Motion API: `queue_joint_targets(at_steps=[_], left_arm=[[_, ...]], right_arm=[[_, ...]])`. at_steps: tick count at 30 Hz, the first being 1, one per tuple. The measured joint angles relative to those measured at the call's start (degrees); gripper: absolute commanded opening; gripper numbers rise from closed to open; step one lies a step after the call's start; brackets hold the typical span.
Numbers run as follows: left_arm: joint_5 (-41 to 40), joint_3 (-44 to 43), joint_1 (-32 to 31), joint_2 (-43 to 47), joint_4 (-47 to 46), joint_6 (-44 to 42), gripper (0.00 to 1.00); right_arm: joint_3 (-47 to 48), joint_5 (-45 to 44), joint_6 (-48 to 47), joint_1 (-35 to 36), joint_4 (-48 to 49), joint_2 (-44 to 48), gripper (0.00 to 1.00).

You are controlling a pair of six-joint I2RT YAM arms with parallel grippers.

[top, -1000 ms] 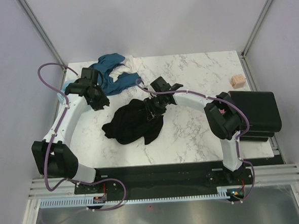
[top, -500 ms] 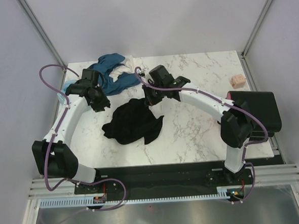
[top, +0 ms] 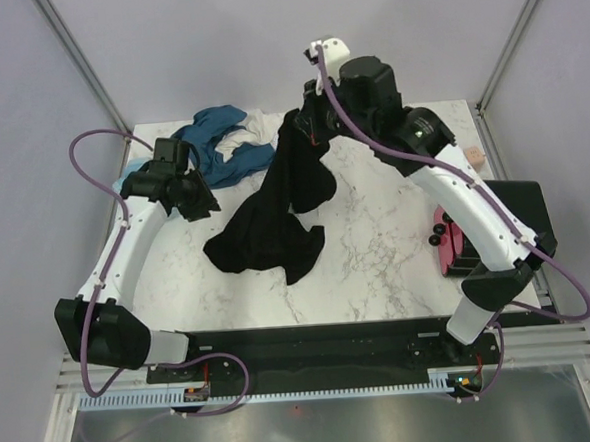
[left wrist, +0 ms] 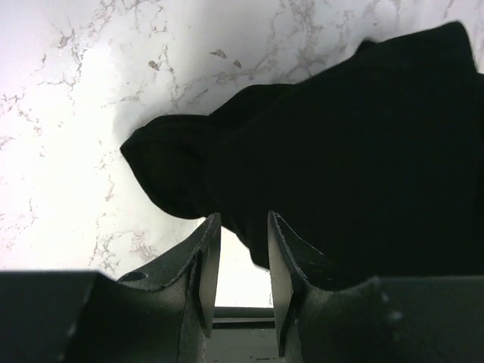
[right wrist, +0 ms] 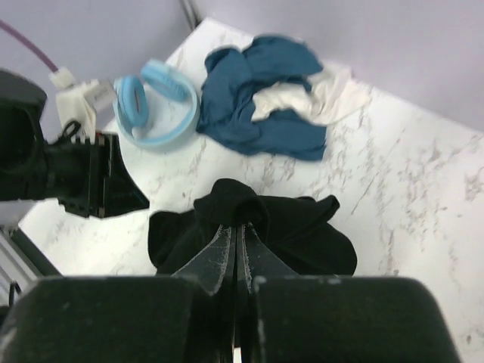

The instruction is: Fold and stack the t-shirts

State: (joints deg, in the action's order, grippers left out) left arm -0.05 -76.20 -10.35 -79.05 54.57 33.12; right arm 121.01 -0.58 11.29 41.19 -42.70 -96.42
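Note:
A black t-shirt (top: 275, 217) hangs from my right gripper (top: 294, 121), which is shut on a pinch of its cloth and holds it high above the table; the lower part still rests crumpled on the marble. In the right wrist view the fingers (right wrist: 236, 231) close on the black t-shirt (right wrist: 295, 227). My left gripper (top: 198, 199) is open and empty just left of the shirt; in its wrist view (left wrist: 240, 227) the black t-shirt (left wrist: 355, 166) lies right ahead. A teal-blue shirt (top: 220, 145) and a white shirt (top: 249, 132) lie bunched at the back left.
A black and pink box-like appliance sits at the right edge. A small pinkish-beige block (top: 468, 157) lies at the back right. A pair of light blue headphones (right wrist: 155, 102) sits at the far left corner.
My right gripper has risen and moved back with the black shirt, pulling it up into a hanging column. My left arm has barely moved.

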Motion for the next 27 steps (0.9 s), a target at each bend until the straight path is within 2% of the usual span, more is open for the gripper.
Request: queue_joint_targets(at_steps=[4, 12, 20, 23, 27], left_arm=[[2.25, 0.00, -0.02, 2.43, -0.02, 0.00, 0.41], [7.58, -0.13, -0.02, 5.62, 0.42, -0.28, 0.43], [9.27, -0.13, -0.39, 9.01, 2.60, -0.46, 0.45], [10.49, -0.13, -0.70, 10.34, 2.84, -0.44, 0.48], [12.22, 0.17, -5.77, 10.47, 2.67, -0.44, 0.52]], right_arm=[[7.78, -3.23, -0.02, 0.50, -2.45, 0.92, 0.00], [16.87, -6.86, 0.04, 1.84, -5.49, 2.71, 0.00], [18.10, -10.73, -0.04, 3.50, -6.34, 5.77, 0.00], [17.62, -11.69, -0.24, 3.50, -6.73, 7.19, 0.00], [16.04, -13.44, -0.81, 3.50, -7.80, 8.11, 0.00]])
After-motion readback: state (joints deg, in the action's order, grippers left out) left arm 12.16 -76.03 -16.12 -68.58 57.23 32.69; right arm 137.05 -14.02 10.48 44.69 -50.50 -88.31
